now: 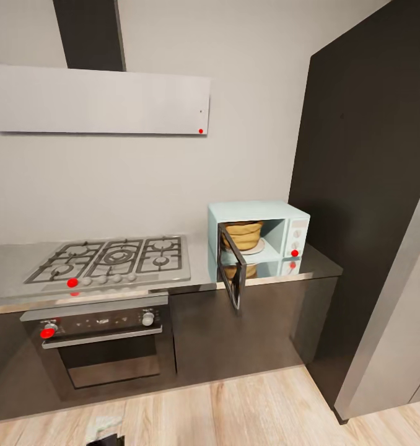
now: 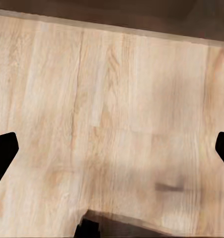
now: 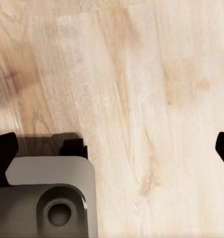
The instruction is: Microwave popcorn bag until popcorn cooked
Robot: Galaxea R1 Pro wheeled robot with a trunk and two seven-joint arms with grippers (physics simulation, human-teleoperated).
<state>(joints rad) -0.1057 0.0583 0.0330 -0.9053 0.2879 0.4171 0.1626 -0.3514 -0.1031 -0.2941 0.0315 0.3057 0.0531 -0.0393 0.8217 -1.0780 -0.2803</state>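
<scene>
From my head camera I look down on a kitchen run: the small pale mint-blue box microwave (image 1: 259,238) stands on the smooth grey stainless-steel countertop (image 1: 318,263), close to the tall dark panel (image 1: 365,186) at its right end. Its dark glass door (image 1: 231,272) is swung wide open, out over the counter's edge. Inside the cavity sits the small squat tan-orange burlap-like popcorn bag (image 1: 243,234), upright on a pale round plate (its reflection shows in the counter's polished top just below). The bag's mouth is too small here for me to make out any contents. A red light (image 1: 294,253) shows on the microwave's control panel.

To the left of the microwave lies the steel gas hob with grey grates (image 1: 114,260), and under it the black oven with a steel handle (image 1: 101,347), set among dark brown cabinet fronts (image 1: 235,334). A flat grey extractor hood (image 1: 98,99) hangs on the wall above.

Both my wrist cameras point at the light wood plank floor (image 2: 112,109). My left gripper (image 2: 112,151) is spread wide, its black fingertips (image 2: 3,153) at opposite edges with nothing between them. My right gripper (image 3: 112,151) is likewise spread and holding nothing; beneath it I see a grey rounded part of my own base (image 3: 47,198).
</scene>
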